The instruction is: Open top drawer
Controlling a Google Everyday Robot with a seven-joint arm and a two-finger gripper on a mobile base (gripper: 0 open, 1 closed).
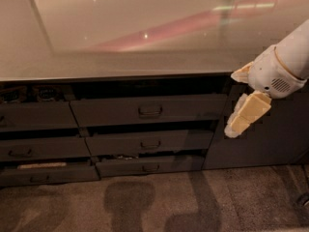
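Note:
The top drawer (pixel 145 111) is the widest dark grey front in the middle stack, just under the countertop, with a small loop handle (pixel 150 111) at its centre. A dark gap shows above it. My gripper (pixel 233 102) hangs to the right of the drawer, in front of the dark cabinet door (pixel 275 139), at about the drawer's height. Its two cream fingers (pixel 247 113) are spread apart and hold nothing. It is clear of the handle, well to its right.
A pale glossy countertop (pixel 145 37) runs across the top. Two narrower drawer fronts (pixel 149 143) sit below the top drawer. More drawers (pixel 34 116) stand at the left, with small items in the gap above. Carpeted floor (pixel 154 202) lies below.

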